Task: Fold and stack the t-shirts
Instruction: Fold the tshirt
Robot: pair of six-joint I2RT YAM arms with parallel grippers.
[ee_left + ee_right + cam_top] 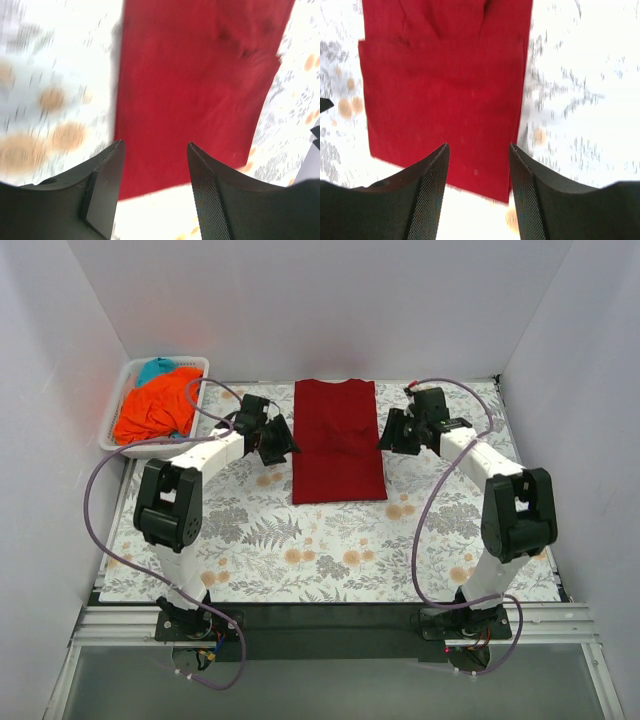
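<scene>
— Looking down from above, where's the dark red t-shirt (339,440) sitting?

— Flat between the two hands, folded to a long strip. Its length runs straight away from the arm bases. The left gripper (280,440) is just beside one long edge and the right gripper (392,432) just beside the other. Neither is clearly nearer.

— And the other shirts?

— Out beyond the left hand's outer side, well apart. The orange t-shirt (155,410) and teal t-shirt (158,368) are heaped in the white basket (118,425).

— Left wrist view?

— The fingers are half open with nothing between them. Red cloth lies straight ahead and under the gap, with its edge by the left finger. It's blurred, but they don't touch it.

— Right wrist?

— Much the same: parted, empty, with the shirt ahead and below and the neckline at the far end.

— Room to work?

— I'd say so. The floral tablecloth (300,550) lies flat nearer the bases, so a fold along the length should have space. White walls close in three sides.
</scene>
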